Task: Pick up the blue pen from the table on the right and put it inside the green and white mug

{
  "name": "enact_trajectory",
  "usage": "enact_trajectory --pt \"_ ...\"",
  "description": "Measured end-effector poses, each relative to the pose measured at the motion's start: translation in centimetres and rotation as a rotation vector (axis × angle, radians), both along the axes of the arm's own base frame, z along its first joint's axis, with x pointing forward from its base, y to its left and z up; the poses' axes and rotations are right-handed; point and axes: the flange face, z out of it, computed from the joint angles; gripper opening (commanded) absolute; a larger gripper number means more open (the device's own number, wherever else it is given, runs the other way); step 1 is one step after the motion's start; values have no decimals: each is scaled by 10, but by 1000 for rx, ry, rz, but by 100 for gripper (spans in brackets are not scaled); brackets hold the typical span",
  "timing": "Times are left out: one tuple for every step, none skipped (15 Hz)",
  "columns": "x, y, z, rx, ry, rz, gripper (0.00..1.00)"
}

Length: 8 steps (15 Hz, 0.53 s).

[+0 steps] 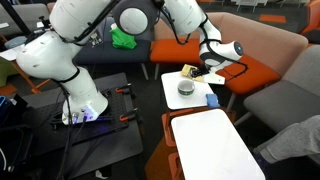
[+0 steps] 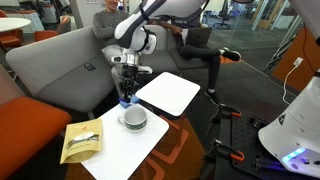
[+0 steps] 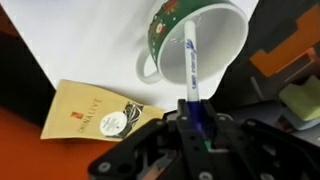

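Blue pen (image 3: 190, 62) sits clamped by its near end between the jaws, which are drawn narrow on its barrel, and it hangs over the green and white mug (image 3: 165, 28). Its long axis runs straight out from the jaws, and the free tip points down toward the mug's pale inside. In the wrist view that tip lies across the open mouth, closer to the far rim than to the middle. Whether it is already below the rim I cannot tell.

To do this step well, I would centre the tip over the mouth, keep the barrel near upright, and lower it well inside before letting go. A pen dropped from high up may strike the rim or bounce out.

The mug (image 2: 134, 119) stands on the white worktop (image 2: 110, 152), with a tan packet (image 3: 95, 115) lying near it, not touching.
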Motion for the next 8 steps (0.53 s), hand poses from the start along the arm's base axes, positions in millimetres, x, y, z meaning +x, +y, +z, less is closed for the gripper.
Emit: enact_trajectory --pt "-2 7 -7 9 3 24 4" --pt "-4 14 -13 17 7 44 4" --pt "-6 20 -19 22 13 57 4" --pt "-7 25 -24 25 21 64 4" --pt "-9 28 -30 27 29 68 4" --pt "-11 30 -36 28 37 70 4" --pt "-13 30 -42 27 45 70 4" --pt "-14 28 -46 23 48 67 42"
